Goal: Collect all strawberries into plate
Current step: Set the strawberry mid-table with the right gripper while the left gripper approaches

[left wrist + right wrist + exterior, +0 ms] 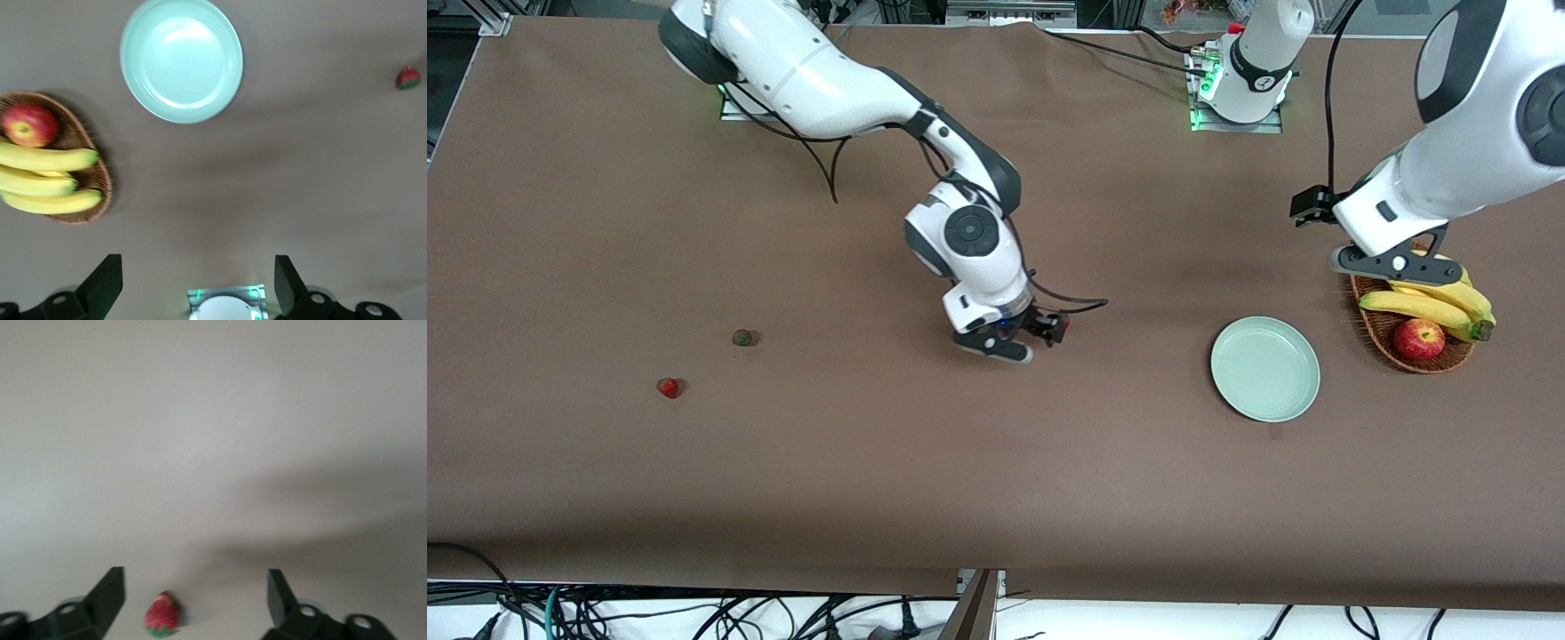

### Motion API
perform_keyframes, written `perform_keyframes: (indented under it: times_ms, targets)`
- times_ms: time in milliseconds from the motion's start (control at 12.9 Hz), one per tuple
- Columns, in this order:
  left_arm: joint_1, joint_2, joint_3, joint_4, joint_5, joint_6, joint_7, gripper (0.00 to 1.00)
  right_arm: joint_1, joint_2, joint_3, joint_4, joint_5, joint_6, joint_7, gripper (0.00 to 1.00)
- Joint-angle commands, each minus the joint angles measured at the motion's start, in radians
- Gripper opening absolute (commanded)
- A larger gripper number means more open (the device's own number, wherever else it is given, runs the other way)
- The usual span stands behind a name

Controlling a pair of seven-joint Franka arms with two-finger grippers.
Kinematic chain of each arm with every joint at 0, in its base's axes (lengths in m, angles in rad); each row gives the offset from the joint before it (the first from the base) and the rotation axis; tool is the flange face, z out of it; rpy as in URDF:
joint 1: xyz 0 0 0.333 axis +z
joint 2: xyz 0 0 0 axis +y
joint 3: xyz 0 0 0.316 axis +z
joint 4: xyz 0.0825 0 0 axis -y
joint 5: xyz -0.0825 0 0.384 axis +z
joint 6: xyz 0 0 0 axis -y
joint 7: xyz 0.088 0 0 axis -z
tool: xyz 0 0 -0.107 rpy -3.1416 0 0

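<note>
Brown bench seen from the high front camera. Nearest that camera among the fruit at the right arm's end lies a red strawberry (668, 388), on the bare bench surface (871, 480). A little farther from the camera, just beside it, lies a second strawberry (742, 337) showing mostly dark green. The pale green plate (1265, 368) rests toward the left arm's end, with nothing on it, well apart from both berries. Next to it, closer to that end's edge, a wicker basket (1423, 363) holds a red apple (1419, 339) and a bunch of bananas (1432, 302).

The right pincer (1021, 340) is low over the middle of the bench, its jaws spread apart and gripping nothing. In the right wrist view a third strawberry (163, 615) lies on the bench between the fingers (107, 597), free of both. The left pincer (1400, 265) hangs over the basket's farther rim, jaws wide and empty; this arm is moving. Its wrist view shows the plate, the basket and the third berry off to one edge.
</note>
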Motion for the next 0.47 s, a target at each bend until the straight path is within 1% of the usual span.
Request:
perform_keyframes:
  times_ms: [0,155,233,310,388]
  targets:
    - [0.008,0.091,0.001,-0.009,-0.096,0.066,0.003,1.00,-0.098,-0.106,0.011,-0.037,-0.009,-0.199,-0.219,1.00]
    - [-0.009,0.122,-0.007,-0.102,-0.171,0.268,-0.015,1.00,-0.184,-0.173,0.011,-0.089,-0.006,-0.299,-0.448,1.00]
    - [-0.031,0.127,-0.032,-0.165,-0.210,0.384,-0.049,1.00,-0.222,-0.201,0.009,-0.128,-0.003,-0.320,-0.546,1.00]
    - [-0.053,0.142,-0.055,-0.213,-0.227,0.493,-0.139,1.00,-0.264,-0.237,0.008,-0.175,0.002,-0.337,-0.630,1.00]
    - [-0.094,0.172,-0.081,-0.229,-0.226,0.570,-0.247,1.00,-0.305,-0.268,0.003,-0.226,0.002,-0.347,-0.700,1.00]
